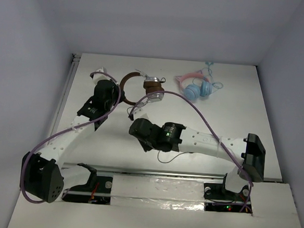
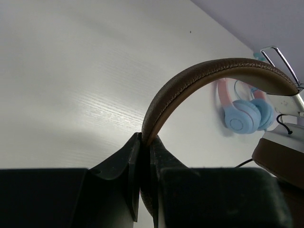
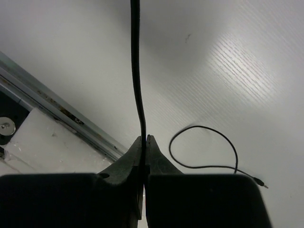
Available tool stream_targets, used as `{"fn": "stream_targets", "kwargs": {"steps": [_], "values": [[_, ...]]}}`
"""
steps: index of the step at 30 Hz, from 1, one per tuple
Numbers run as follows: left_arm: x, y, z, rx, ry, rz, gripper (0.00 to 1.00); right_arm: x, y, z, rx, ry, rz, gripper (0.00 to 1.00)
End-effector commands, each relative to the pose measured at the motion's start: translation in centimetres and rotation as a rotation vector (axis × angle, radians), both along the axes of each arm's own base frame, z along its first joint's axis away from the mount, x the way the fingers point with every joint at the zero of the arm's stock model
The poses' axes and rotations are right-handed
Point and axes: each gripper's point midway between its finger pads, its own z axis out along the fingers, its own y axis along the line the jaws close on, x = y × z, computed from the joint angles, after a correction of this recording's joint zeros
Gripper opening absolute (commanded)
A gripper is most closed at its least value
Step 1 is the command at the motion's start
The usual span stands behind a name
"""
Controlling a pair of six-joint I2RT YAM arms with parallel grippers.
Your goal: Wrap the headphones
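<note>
From above, the headphones (image 1: 154, 88) sit toward twelve o'clock on the desk (image 1: 235, 114). The left end effector (image 1: 117, 90) is at their nine o'clock, the right end effector (image 1: 134, 122) down at six, and pink-and-blue headphones (image 1: 198, 87) off at three. Left wrist view: fingers clamped on the brown headband (image 2: 204, 71), which arches toward two o'clock. Right wrist view: fingers pinching the thin dark cable (image 3: 137, 71), which runs straight to twelve o'clock; its loose end curls at four o'clock, plug (image 3: 259, 182) flat on the desk.

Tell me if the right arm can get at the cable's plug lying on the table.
Probably yes: the plug lies close on the table, but the right gripper is shut on the cable.
</note>
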Motion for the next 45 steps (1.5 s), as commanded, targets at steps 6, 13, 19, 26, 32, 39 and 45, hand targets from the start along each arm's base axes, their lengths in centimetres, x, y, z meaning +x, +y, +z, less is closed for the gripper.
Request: {"fn": "stream_targets", "kwargs": {"steps": [6, 13, 19, 26, 32, 39, 45], "values": [[-2.8, -3.5, -3.3, 0.053, 0.023, -0.093, 0.0, 2.0, -3.0, 4.9, -0.032, -0.125, -0.028, 0.0], [-6.0, -1.9, -5.0, 0.188, 0.099, -0.147, 0.0, 3.8, -7.1, 7.1, -0.062, -0.171, -0.077, 0.0], [-8.6, -3.0, -5.7, 0.196, 0.141, -0.291, 0.0, 5.4, -9.7, 8.7, -0.085, -0.208, -0.125, 0.0], [-10.5, -4.8, -7.5, 0.244, 0.205, -0.434, 0.0, 8.7, -11.5, 10.9, -0.066, -0.268, -0.225, 0.0], [-11.1, -5.4, -6.6, 0.224, 0.175, -0.484, 0.0, 11.8, -12.3, 10.4, 0.0, -0.282, -0.303, 0.0], [-12.3, -7.1, -4.6, 0.192, 0.123, -0.626, 0.0, 15.0, -12.8, 9.1, 0.067, -0.295, -0.36, 0.0], [-12.6, -7.5, -3.1, 0.195, 0.089, -0.668, 0.0, 17.0, -13.2, 9.1, 0.168, -0.299, -0.384, 0.0]]}}
